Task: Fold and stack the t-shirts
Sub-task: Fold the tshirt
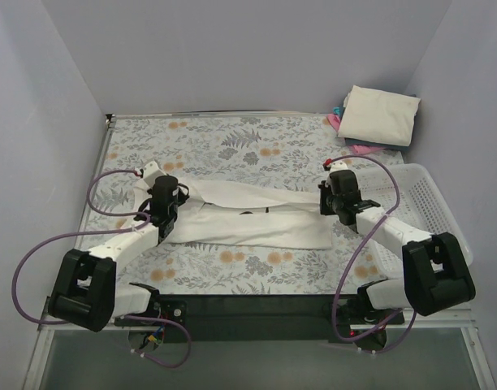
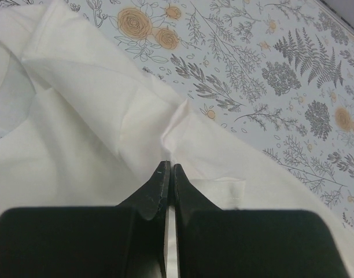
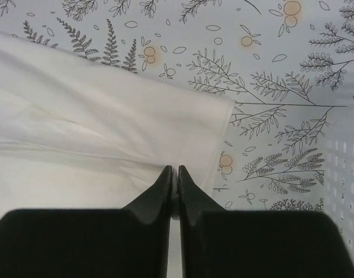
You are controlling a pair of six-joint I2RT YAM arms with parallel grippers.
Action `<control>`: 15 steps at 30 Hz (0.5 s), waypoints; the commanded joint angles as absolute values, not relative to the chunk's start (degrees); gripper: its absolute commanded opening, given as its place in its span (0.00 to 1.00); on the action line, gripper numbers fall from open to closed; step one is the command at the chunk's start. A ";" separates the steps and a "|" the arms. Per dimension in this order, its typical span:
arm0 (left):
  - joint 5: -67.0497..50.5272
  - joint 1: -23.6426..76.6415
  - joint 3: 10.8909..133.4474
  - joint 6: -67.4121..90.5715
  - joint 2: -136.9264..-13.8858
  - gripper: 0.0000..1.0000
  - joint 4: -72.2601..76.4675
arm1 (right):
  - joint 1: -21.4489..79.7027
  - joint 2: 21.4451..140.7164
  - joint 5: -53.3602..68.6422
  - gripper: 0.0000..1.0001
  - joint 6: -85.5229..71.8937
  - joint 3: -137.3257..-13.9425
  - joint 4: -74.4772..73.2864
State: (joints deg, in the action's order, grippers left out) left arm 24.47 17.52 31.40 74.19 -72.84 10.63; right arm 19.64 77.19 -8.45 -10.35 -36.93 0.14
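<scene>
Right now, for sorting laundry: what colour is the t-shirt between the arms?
The t-shirt is cream-white; top view.

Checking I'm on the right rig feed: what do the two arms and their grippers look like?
Both the left arm and right arm have white links with chunky black joint housings, and a purple cable loops along each. The left gripper and right gripper end in two matte black, tapering fingers.
</scene>
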 commanded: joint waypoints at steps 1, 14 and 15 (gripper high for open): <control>26.28 18.19 30.59 75.67 -69.61 0.00 10.20 | 19.86 74.71 -10.63 0.01 -10.72 -36.48 1.50; 29.18 18.81 29.36 78.13 -66.89 0.00 6.59 | 19.86 73.21 -12.65 0.01 -11.07 -34.98 0.09; 29.18 18.81 29.09 78.22 -66.62 0.00 6.68 | 19.78 72.95 -12.74 0.01 -11.07 -34.81 0.09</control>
